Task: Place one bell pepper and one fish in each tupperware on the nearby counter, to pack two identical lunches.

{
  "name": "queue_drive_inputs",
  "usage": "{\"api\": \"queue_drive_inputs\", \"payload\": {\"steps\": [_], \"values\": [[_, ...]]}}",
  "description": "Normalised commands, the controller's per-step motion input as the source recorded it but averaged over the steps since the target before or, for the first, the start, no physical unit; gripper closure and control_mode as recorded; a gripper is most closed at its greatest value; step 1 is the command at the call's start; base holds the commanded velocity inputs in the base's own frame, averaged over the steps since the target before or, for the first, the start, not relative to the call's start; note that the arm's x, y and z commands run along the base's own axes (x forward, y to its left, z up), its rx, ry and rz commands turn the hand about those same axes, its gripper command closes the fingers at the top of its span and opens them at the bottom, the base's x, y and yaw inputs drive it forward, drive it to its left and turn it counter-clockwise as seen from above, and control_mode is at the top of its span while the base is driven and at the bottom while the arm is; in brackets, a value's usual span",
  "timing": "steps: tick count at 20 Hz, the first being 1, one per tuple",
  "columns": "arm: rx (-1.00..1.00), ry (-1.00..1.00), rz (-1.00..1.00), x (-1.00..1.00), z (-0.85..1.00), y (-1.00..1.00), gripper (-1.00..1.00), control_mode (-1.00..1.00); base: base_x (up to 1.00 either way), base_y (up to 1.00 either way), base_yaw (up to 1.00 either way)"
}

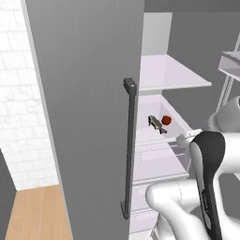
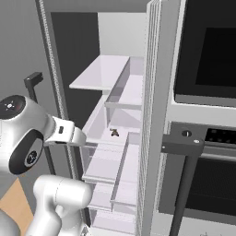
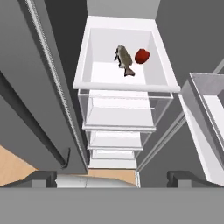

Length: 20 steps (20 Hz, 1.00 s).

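Fridge: door (image 1: 89,117) swung open, dark handle (image 1: 129,147) running down its edge; white shelves and clear drawers inside.
Shelf: white tray-like shelf (image 3: 127,86) in the fridge's middle level, raised rim all round.
Fish: one fish (image 3: 124,60) lies on that shelf, toward its back; grey-brown, pale belly. Also seen in left base view (image 1: 155,123) and, small, in right base view (image 2: 114,132).
Pepper: red pepper (image 3: 141,56) on the same shelf, just beside the fish, on its right in the hand view; whether they touch is unclear. Left base view shows it too (image 1: 166,120), beside the fish.
Gripper: gripper (image 3: 113,177) out in front of the fridge, well apart from the shelf, pointing at it; fingers (image 3: 43,177) spread wide, nothing between them.
Arm: white arm (image 2: 27,133) in front of the open fridge, hand reaching toward the shelves.
Drawers: clear drawers (image 3: 120,118) stacked under the shelf.
Upper shelf: flat white shelf (image 1: 168,72) above the fish shelf.
Oven: black-fronted oven (image 2: 205,115) just right of the fridge in right base view, dark bar handle (image 2: 182,147) of the fridge's right door in front of it.
Floor: wood floor (image 1: 35,213) left of the fridge door; white tiled wall (image 1: 16,98) above it.
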Motion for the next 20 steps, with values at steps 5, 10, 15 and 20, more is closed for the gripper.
{"api": "queue_drive_inputs", "payload": {"steps": [5,10,15,20], "values": [[-0.05,-0.04,-0.03,0.62,-0.48,0.0,-1.0,-1.0,0.0,0.0,0.0],[-0.03,-0.11,0.0,0.45,-0.61,-0.02,-1.0,-1.0,0.0,0.0,0.0],[0.0,-0.09,0.0,0.47,-0.44,-0.16,-1.0,-1.0,0.0,0.0,0.0],[0.0,-0.04,0.0,0.47,-0.34,-0.21,-1.0,-1.0,0.0,0.0,0.0]]}}
